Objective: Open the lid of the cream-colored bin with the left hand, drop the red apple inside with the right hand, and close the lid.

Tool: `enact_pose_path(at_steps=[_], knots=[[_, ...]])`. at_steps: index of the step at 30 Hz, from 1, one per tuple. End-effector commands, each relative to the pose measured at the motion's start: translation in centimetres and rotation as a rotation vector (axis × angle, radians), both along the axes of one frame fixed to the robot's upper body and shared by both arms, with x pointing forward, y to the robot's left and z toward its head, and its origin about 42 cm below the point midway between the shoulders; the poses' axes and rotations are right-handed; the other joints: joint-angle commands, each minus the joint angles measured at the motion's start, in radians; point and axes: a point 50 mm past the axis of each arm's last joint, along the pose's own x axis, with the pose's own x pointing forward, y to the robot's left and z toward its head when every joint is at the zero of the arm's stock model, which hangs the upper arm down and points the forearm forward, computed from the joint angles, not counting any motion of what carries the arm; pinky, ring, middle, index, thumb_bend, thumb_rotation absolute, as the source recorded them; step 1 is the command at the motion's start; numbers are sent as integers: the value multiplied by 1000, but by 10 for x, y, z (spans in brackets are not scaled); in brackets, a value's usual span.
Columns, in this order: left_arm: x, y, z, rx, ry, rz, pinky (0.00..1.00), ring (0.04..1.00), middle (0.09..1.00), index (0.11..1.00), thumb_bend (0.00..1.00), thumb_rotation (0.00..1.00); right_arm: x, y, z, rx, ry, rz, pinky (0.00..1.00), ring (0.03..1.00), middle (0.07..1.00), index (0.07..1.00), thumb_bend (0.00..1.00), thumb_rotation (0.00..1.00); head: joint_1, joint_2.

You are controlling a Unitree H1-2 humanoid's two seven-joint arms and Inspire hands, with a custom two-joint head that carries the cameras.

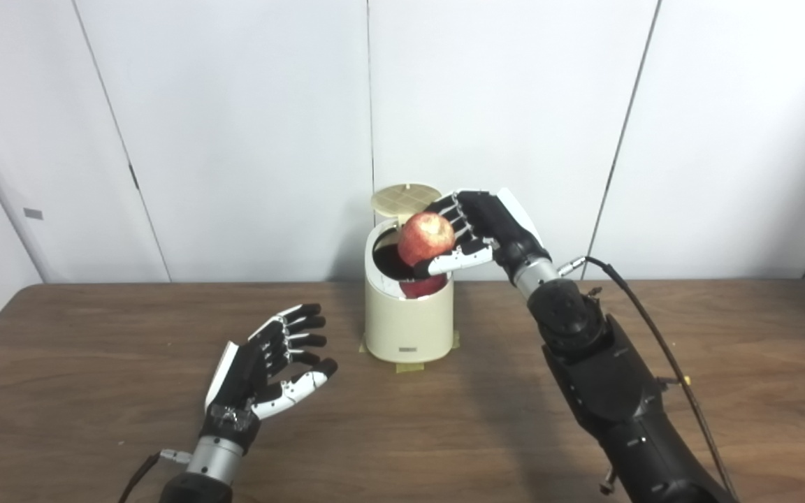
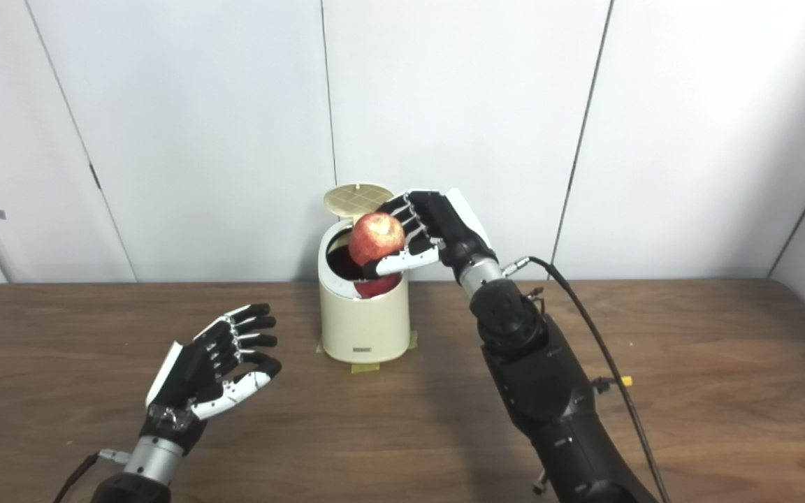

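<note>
We find the cream-colored bin (image 1: pixel 408 318) standing upright on the wooden bench (image 1: pixel 95 391), toward the far edge and near the middle, with strips of yellow tape (image 1: pixel 409 366) showing at its base. Its lid (image 1: pixel 406 198) is raised, tilted back at the far side of the rim, ribbed underside facing us. The dark opening is exposed.

We note the right hand (image 1: pixel 476 230) reaching in from the right, positioned above the bin's rim. Its fingers (image 1: pixel 448 209) curl over the far side of the red apple (image 1: pixel 425 239) and its thumb (image 1: pixel 455 261) presses beneath, so the fruit is held between them. The apple sits directly over the opening, at the right side of the rim, not yet released. A red shape shows just below it inside the rim; we cannot tell whether that is a reflection or a second item.

We observe the left hand (image 1: pixel 266 370) well apart from the bin, to its near left, above the bench. It is spread, palm turned toward the right, holding nothing.

A black cable (image 1: pixel 654 335) runs along the right arm.
</note>
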Motion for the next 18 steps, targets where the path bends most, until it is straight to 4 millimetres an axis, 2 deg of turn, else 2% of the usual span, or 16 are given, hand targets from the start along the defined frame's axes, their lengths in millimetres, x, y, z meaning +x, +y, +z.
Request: enact_pose_path(at_steps=[1,6,18], knots=[[10,-5,24,-5,-89,-10,622,711,777,803,653,139,2,13,39,12,-130,63,451,586,627,674,935,119,1,1],[9,-5,24,-11,-87,-10,621,712,777,802,656,137,0,11,39,2,-120,70,471,621,664,684,949,121,1,2],[8,-4,24,-9,-84,-12,617,711,779,803,650,122,-4,9,37,-10,-99,85,484,618,660,672,932,96,0,8]])
